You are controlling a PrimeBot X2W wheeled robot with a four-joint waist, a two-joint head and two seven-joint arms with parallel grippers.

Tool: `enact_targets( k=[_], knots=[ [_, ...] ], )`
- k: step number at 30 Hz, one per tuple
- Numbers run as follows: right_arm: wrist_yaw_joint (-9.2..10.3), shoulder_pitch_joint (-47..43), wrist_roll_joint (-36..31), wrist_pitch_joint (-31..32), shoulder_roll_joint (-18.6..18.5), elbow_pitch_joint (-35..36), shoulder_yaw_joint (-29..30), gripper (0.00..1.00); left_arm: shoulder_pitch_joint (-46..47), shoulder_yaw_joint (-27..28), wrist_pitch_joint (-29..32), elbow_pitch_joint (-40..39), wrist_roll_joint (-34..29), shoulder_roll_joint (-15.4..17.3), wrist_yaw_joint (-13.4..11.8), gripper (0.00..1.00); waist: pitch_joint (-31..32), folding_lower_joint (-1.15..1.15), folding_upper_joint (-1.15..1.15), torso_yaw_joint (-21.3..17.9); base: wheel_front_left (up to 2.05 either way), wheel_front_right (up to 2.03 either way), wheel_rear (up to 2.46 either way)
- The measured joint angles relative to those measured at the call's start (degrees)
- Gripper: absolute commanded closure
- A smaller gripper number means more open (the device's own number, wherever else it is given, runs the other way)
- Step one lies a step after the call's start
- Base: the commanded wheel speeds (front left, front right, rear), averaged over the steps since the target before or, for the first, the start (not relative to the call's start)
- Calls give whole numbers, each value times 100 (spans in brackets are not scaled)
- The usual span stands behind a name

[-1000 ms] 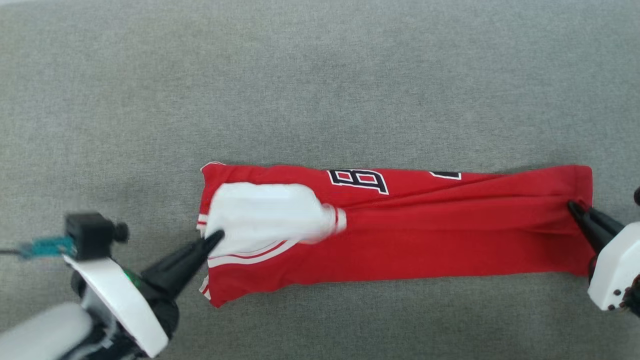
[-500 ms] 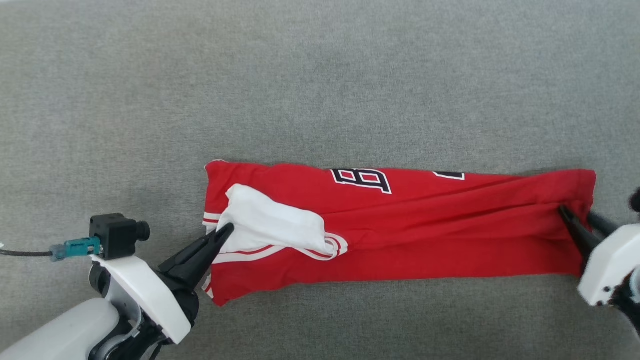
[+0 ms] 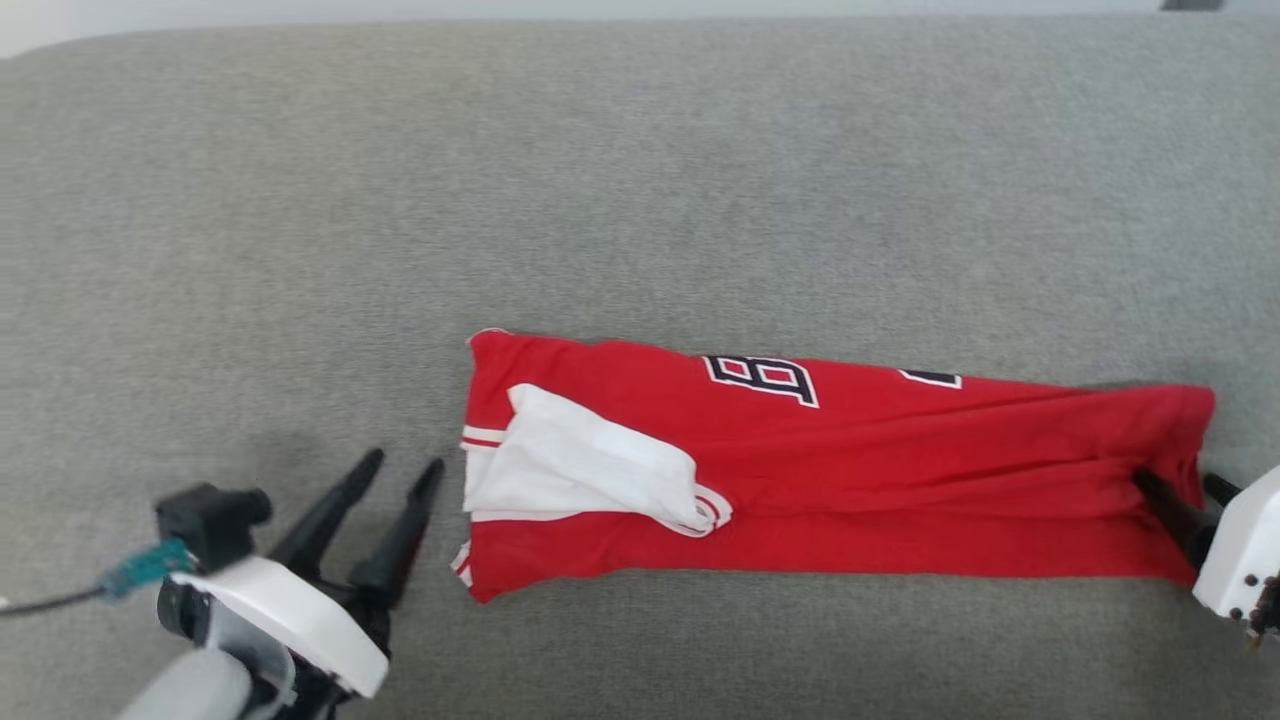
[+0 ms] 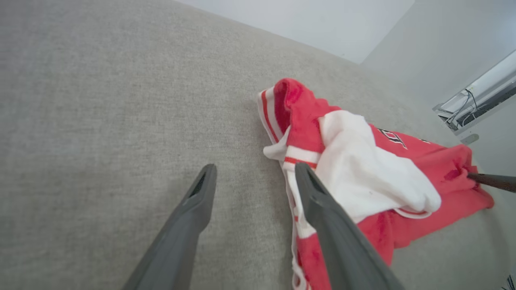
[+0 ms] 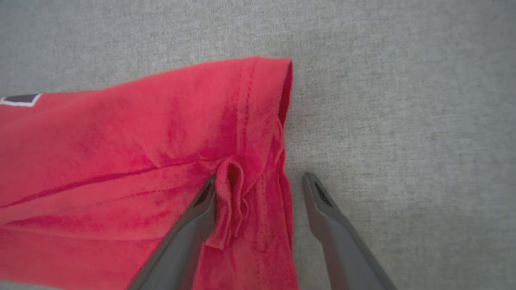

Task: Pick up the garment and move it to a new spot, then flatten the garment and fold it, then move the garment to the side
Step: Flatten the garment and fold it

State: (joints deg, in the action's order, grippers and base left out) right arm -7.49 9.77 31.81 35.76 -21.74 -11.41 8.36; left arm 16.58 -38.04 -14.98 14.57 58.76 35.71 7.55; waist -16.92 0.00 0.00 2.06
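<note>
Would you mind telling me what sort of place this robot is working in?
Probably an indoor lab or test room: a wide grey woven-fabric surface holding a red jersey-style garment, plain pale walls, and a wall rail with loose cables.

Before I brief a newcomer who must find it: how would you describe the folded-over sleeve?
Across the grey fabric surface lies a long red garment. On its left end sits the sleeve, folded on top: the only large white patch, rimmed with red-and-white stripes.

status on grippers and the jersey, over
Left gripper open, just off the garment. Right gripper open, straddling its hem. Garment a long folded strip on grey surface. Nothing in the way.
</note>
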Motion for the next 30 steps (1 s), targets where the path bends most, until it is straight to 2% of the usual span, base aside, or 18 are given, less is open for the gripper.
enact_targets(
  k=[6, 7, 8, 9, 10, 11, 13, 14, 17, 23, 30],
  knots=[
    [0, 2, 121, 171, -49, -320, 144, 0, -409, 1138, 0, 244, -1369, -740, 0, 0, 106, 0, 0, 318, 0, 0, 0],
    [0, -18, 140, 230, -80, -388, 205, 0, -550, 1506, 0, 200, -1928, -948, 0, 0, 147, 0, 0, 419, 0, 0, 0],
    [0, -30, 144, 268, -87, -417, 246, 0, -641, 1682, 0, 151, -2112, -1070, 0, 0, 167, 0, 0, 463, 0, 0, 0],
    [0, -43, 144, 314, -103, -434, 265, 7, -730, 1856, 0, 113, -2342, -1180, 0, 0, 188, 0, 0, 504, 0, 0, 0],
    [0, -49, 144, 359, -119, -449, 276, 21, -808, 1979, 0, 54, -2560, -1257, 0, 0, 208, 0, 0, 537, 0, 0, 0],
    [0, -51, 144, 383, -115, -468, 299, 55, -883, 2114, 0, -14, -2697, -1338, 0, 0, 231, 0, 0, 562, 0, 0, 0],
    [0, -59, 145, 410, -105, -480, 316, 90, -948, 2223, 0, -75, -2853, -1414, 0, 0, 254, 0, 0, 585, 0, 0, 0],
    [0, -68, 145, 432, -98, -485, 330, 100, -1010, 2324, 0, -125, -3054, -1454, 0, 0, 273, 0, 0, 603, 0, 0, 0],
    [-3, -74, 143, 504, -34, -508, 416, 100, -1152, 2512, 0, -244, -3226, -1623, 0, 0, 318, 0, 0, 630, 0, 0, 0],
    [-19, -77, 149, 508, 37, -417, 734, 100, -1260, 2526, 0, -424, -3373, -1639, 0, 0, 342, 0, 0, 590, 0, 0, 0],
    [-7, -95, 80, 430, -114, -172, 1527, 100, -1278, 2604, 0, -655, -3466, -1625, 0, 0, 316, 0, 0, 457, 0, 0, 0]
  ],
)
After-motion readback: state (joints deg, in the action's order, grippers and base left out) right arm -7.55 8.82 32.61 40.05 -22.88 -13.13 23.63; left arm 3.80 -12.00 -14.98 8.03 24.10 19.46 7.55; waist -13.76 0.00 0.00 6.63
